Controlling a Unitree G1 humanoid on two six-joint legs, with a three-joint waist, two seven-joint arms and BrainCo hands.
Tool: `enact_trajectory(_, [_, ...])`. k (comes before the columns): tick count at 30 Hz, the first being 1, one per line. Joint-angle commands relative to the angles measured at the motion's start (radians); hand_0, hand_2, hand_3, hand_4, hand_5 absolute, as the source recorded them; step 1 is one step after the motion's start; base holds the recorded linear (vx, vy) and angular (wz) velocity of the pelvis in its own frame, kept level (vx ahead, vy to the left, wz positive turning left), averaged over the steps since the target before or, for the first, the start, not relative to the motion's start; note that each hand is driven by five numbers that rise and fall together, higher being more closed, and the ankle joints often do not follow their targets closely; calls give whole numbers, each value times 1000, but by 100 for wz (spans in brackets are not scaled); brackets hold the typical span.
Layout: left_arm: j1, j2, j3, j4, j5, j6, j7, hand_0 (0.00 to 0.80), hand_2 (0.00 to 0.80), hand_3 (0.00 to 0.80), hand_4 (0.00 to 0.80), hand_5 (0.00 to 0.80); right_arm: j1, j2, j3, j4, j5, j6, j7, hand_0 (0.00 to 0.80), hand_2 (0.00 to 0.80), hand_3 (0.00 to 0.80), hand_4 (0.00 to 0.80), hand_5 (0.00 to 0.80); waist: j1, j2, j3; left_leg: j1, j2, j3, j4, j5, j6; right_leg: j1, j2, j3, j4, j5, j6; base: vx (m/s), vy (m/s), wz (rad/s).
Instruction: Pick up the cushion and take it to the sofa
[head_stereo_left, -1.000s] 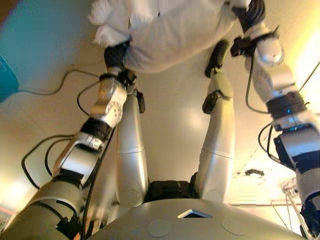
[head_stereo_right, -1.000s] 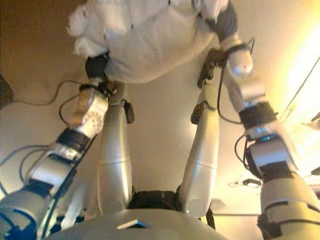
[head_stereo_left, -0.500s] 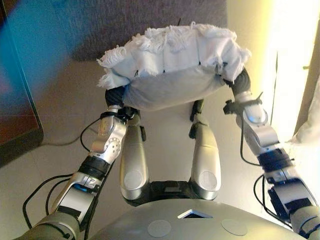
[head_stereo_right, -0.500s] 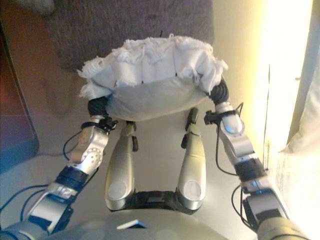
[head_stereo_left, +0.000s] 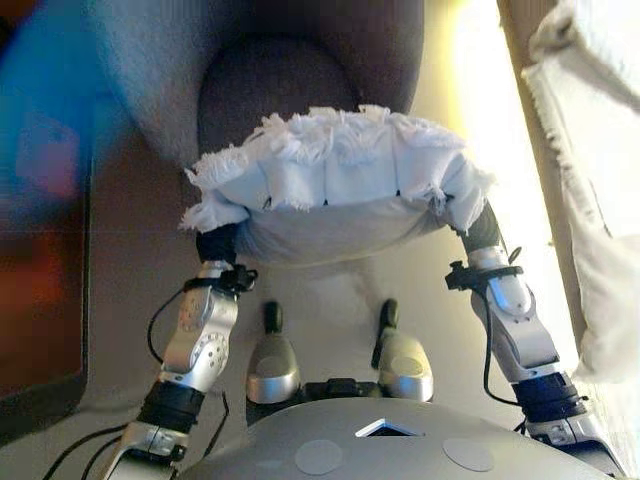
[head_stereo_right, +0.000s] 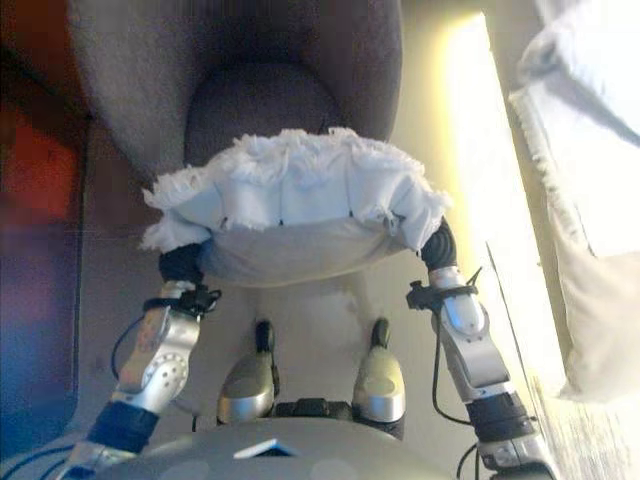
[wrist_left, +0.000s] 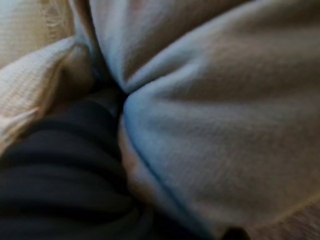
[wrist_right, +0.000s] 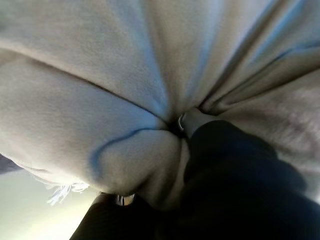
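A white cushion (head_stereo_left: 340, 190) with a fringed edge is held up between my two hands, in front of my chest. My left hand (head_stereo_left: 218, 243) is sunk into its left end and my right hand (head_stereo_left: 480, 232) into its right end. In the left wrist view the cushion's cloth (wrist_left: 210, 125) folds over the hand's dark cover (wrist_left: 60, 170). The right wrist view shows the same: cloth (wrist_right: 100, 90) bunched around the dark cover (wrist_right: 235, 180). A grey upholstered sofa seat (head_stereo_left: 300, 60) with a darker seat pad (head_stereo_left: 275, 90) stands just beyond the cushion.
A dark red and blue piece of furniture (head_stereo_left: 40, 250) stands at the left. White cushions or bedding (head_stereo_left: 600, 150) lie along the right side. A bright strip of light (head_stereo_left: 480, 110) falls on the pale floor between the seat and the bedding.
The whole picture has shifted as the camera moved: the grey seat now fills the top and lies right behind the cushion. Both hands still hold the cushion between them.
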Motion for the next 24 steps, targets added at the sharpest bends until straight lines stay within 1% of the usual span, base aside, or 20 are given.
enact_trajectory(1, [-32,-14,-15,-149,7,-61,-67,800,800,800,800,800,-6,-7,24,-160,-7,-88,38,800,800,800,800,800,5,-9,-109,-12,30,18,1,34,56,20,-32,-27,40,4,-4,60,-33,5])
enact_trajectory(4, [-24,-1,-12,-157,0,-64,-69,800,800,800,800,800,2,-19,31,-174,-5,-88,27,800,800,800,800,800,4,-11,-120,4,33,17,0,25,56,45,-25,-33,33,-5,-7,30,-51,3])
enact_trajectory(9, [-33,19,-6,-158,4,-57,-84,800,800,800,800,800,-6,-27,45,-173,-1,-95,-9,800,800,800,800,800,5,-7,-126,11,36,1,0,28,60,63,2,-31,68,-49,-26,0,-86,1])
enact_trajectory(12, [-44,30,-2,-150,0,-62,-87,800,800,800,800,800,-19,-31,58,-171,4,-100,-32,800,800,800,800,800,6,-2,-123,7,48,-21,0,43,58,67,31,-17,103,-88,-48,-18,-164,3])
enact_trajectory(14, [-56,35,-2,-149,-8,-63,-76,800,800,800,800,800,-40,-34,75,-163,2,-96,-49,800,800,800,800,800,7,3,-118,3,67,-35,0,61,48,70,53,-9,116,-107,-65,-15,-198,11])
enact_trajectory(15, [-63,35,-1,-148,-13,-66,-70,800,800,800,800,800,-53,-36,85,-157,-7,-92,-55,800,800,800,800,800,12,3,-114,0,81,-37,0,74,37,74,63,-10,117,-113,-73,-37,-198,11])
enact_trajectory(17, [-66,33,3,-152,-21,-71,-57,800,800,800,800,800,-71,-44,91,-150,-8,-85,-57,800,800,800,800,800,17,4,-101,-3,114,-38,0,99,16,76,80,-10,120,-120,-87,-38,-192,4])
enact_trajectory(18, [-65,30,10,-154,-34,-74,-50,800,800,800,800,800,-80,-51,91,-148,-8,-81,-49,800,800,800,800,800,21,1,-93,-2,137,-39,2,112,6,75,88,-7,123,-120,-94,-32,-197,2])
enact_trajectory(20, [-57,23,20,-156,-41,-86,-41,800,800,800,800,800,-87,-62,94,-154,-7,-83,-32,800,800,800,800,800,23,-5,-81,7,159,-44,26,128,4,68,95,11,126,-112,-100,-33,-201,-5])
enact_trajectory(21, [-46,21,29,-160,-44,-96,-43,800,800,800,800,800,-89,-71,96,-159,0,-88,-21,800,800,800,800,800,26,-11,-72,-2,160,-55,68,136,9,64,100,25,125,-105,-106,-16,-262,-12])
enact_trajectory(22, [-31,15,40,-163,-43,-103,-45,800,800,800,800,800,-88,-79,99,-159,-3,-97,-10,800,800,800,800,800,40,-16,-61,-31,143,-98,134,144,23,64,111,45,122,-97,-115,-2,-251,-23])
enact_trajectory(23, [-25,12,43,-165,-43,-104,-45,800,800,800,800,800,-88,-82,100,-159,-2,-99,-6,800,800,800,800,800,43,-19,-57,-44,133,-112,160,138,30,66,114,50,121,-96,-118,28,-279,-50])
enact_trajectory(24, [-8,6,55,-171,-46,-107,-48,800,800,800,800,800,-88,-88,101,-159,2,-106,2,800,800,800,800,800,55,-26,-47,-73,99,-136,211,119,50,72,122,64,119,-93,-124,46,-226,-61])
